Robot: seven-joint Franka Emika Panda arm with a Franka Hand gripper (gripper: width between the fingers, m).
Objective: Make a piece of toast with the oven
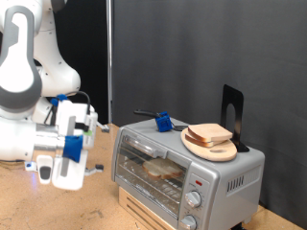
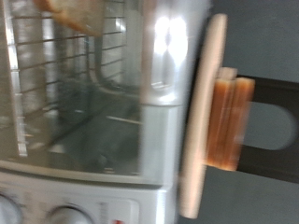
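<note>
Exterior view: pincer (image 1: pixel 67 172) hangs well above the desk (image 1: pixel 96 206), beside the oven (image 1: pixel 182 172), on the door side; whether its fingers are parted I cannot tell, and nothing shows between them. Past the glass door, a piece of toast (image 1: pixel 161 169) lies on the rack. Farther from the pincer, two stacked slices rest on a round wooden board (image 1: pixel 206 149) atop the oven.

Wrist view: blurred. Oven glass (image 2: pixel 84 103) fills the left part of the frame, close to the pincer; toast (image 2: pixel 75 13) shows behind it. Board (image 2: pixel 204 112) and slices (image 2: pixel 229 123) appear edge-on beyond. The pincer itself does not show.
</note>
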